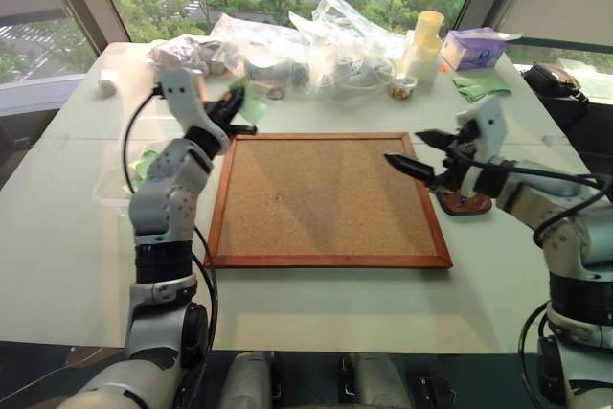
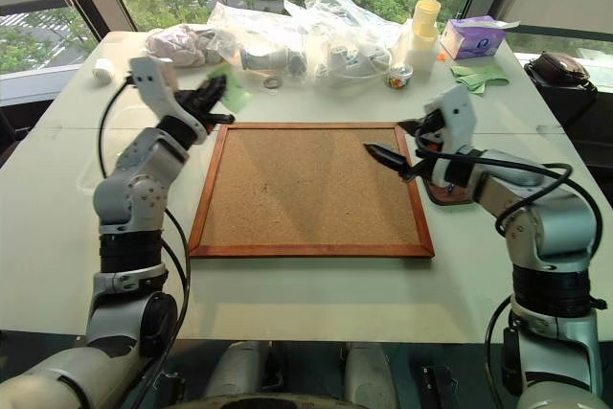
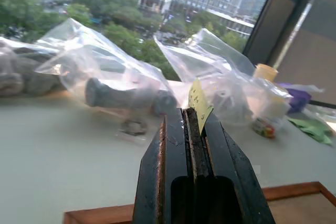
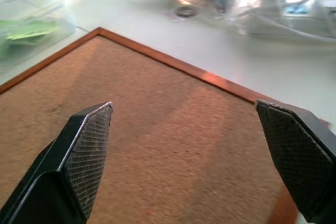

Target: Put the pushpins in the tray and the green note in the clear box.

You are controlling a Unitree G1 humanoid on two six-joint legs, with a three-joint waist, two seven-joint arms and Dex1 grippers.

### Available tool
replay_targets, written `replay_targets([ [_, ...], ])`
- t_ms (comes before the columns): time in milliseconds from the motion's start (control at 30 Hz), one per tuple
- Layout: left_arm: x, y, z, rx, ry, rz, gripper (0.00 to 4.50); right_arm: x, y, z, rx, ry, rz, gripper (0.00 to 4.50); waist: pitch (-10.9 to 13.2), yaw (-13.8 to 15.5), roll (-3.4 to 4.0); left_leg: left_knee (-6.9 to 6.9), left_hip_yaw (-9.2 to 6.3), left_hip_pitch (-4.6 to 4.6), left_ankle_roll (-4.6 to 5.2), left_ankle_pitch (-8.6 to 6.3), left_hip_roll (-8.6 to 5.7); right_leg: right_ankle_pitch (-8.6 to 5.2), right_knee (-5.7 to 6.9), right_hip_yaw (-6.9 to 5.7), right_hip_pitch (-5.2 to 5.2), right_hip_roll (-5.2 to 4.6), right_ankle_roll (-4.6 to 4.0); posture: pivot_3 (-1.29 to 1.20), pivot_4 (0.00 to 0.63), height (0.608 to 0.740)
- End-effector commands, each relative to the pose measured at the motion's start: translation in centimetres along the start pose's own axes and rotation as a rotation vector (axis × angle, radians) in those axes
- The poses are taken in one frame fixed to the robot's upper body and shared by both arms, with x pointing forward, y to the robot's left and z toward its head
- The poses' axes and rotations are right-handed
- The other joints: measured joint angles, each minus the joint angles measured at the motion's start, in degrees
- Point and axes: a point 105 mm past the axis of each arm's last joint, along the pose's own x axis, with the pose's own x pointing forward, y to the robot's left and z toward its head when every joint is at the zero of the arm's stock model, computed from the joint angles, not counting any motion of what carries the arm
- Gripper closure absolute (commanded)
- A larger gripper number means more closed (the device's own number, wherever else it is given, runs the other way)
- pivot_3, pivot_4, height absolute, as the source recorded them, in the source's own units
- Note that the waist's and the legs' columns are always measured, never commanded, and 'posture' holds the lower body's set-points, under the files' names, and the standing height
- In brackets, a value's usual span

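A green note (image 3: 199,103) stands pinched upright in the clenched left gripper (image 1: 236,114), its free edge rising just past the fingertips, lifted clear of the surface (image 1: 57,265) at the cork board's (image 1: 326,200) far left corner. That raised hold suggests a carry toward the clear box (image 1: 113,196), which sits below and behind the gripper, beside the left arm, with green paper already inside. The arm covers part of the box, so its contents cannot be counted.

The right gripper (image 1: 420,152) hangs released over the board's right edge, jaws spread wide and nothing between them. Just behind and beneath it the dark tray (image 1: 465,204) rests on the surface, largely hidden by the wrist; at least one blue pushpin can be made out in it. No pin heads are discernible on the cork, which would fit a gripper that has let its load go. Clear plastic bags (image 1: 326,40) crowd the far side, beyond both grippers.
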Motion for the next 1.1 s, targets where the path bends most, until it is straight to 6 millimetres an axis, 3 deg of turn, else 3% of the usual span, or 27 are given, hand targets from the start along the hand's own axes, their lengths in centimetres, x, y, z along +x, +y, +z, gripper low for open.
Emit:
replay_targets([
  [33, -1.3, 3.6, 3.2, 0.067, -0.098, 0.214, 4.5, 1.1, 1.5, 1.2, -0.045, -0.035, 0.074, 0.04, 0.0, 0.1, 0.0, 0.0, 0.0, 0.0, 0.0, 0.0, 0.0, 0.0, 0.01, 0.0, 0.0, 0.0, 0.0, 0.0, 0.15, 0.74],
  [67, -2.2, 5.4, 3.5, 0.088, -0.102, 0.301, 4.5, 1.6, 2.0, 1.0, -0.05, -0.027, 0.102, 0.04, 0.0, 0.1, 0.0, 0.01, 0.0, -0.01, 0.0, 0.0, 0.0, 0.0, 0.01, 0.0, 0.0, -0.01, 0.0, 0.0, 0.15, 0.74],
  [167, -4.0, 8.4, 3.4, 0.115, -0.089, 0.443, 4.5, 2.3, 2.6, 0.7, -0.058, -0.016, 0.143, 0.04, 0.0, 0.0, -0.01, 0.01, 0.01, 0.0, 0.0, 0.0, 0.0, 0.0, 0.01, -0.01, 0.0, 0.0, 0.0, 0.0, 0.15, 0.74],
  [400, -7.2, 11.8, 0.1, 0.142, 0.023, 0.582, 4.5, 3.2, 2.8, 0.5, -0.077, -0.006, 0.183, 0.04, 0.0, 0.2, -0.08, 0.02, 0.11, -0.03, 0.0, 0.0, 0.0, 0.0, 0.01, -0.04, 0.0, -0.01, 0.0, 0.0, 0.15, 0.74],
  [433, -7.5, 12.2, -0.2, 0.138, 0.032, 0.598, 3.78, 3.2, 2.8, 0.5, -0.079, -0.006, 0.185, 0.0, 0.0, 0.2, -0.09, 0.02, 0.1, -0.03, -0.01, 0.0, 0.0, 0.0, 0.01, -0.06, 0.01, -0.01, 0.0, 0.0, 0.15, 0.74],
  [467, -7.8, 12.5, -0.5, 0.124, 0.038, 0.612, 3.48, 3.2, 2.8, 0.5, -0.08, -0.006, 0.186, 0.0, 0.1, 0.1, -0.11, 0.02, 0.1, -0.03, -0.01, 0.0, 0.0, 0.0, 0.01, -0.05, 0.01, -0.01, 0.0, 0.0, 0.15, 0.74],
  [567, -8.1, 12.7, -0.6, 0.1, 0.042, 0.62, 1.97, 3.3, 2.7, 0.4, -0.083, -0.004, 0.187, 0.0, 0.1, 0.0, -0.13, 0.02, 0.11, -0.03, -0.01, 0.0, 0.0, 0.0, 0.01, -0.06, 0.0, -0.01, 0.0, 0.0, 0.15, 0.74],
  [700, -7.7, 11.5, 0.3, 0.121, 0.025, 0.519, 0.1, 3.0, 2.4, -0.1, -0.085, 0.012, 0.175, 0.0, 0.1, 0.0, -0.14, 0.02, 0.12, -0.02, -0.01, 0.0, 0.01, 0.0, 0.02, -0.06, 0.0, -0.01, 0.0, 0.0, 0.15, 0.74],
  [800, -7.2, 10.0, 0.8, 0.121, 0.021, 0.415, 0.03, 2.6, 2.0, -0.7, -0.087, 0.028, 0.158, 0.0, 0.1, 0.0, -0.18, 0.02, 0.12, -0.03, -0.02, 0.0, 0.01, 0.0, 0.02, -0.06, 0.0, -0.01, 0.0, 0.0, 0.15, 0.74],
  [1100, -5.6, 1.0, 1.5, 0.041, 0.082, -0.108, 0.03, 0.6, 0.6, -1.6, -0.084, 0.064, 0.078, 0.0, 0.1, 0.0, -0.2, 0.02, 0.12, -0.03, -0.02, 0.0, 0.01, 0.0, 0.02, -0.06, 0.0, -0.02, 0.0, 0.0, 0.15, 0.74],
])
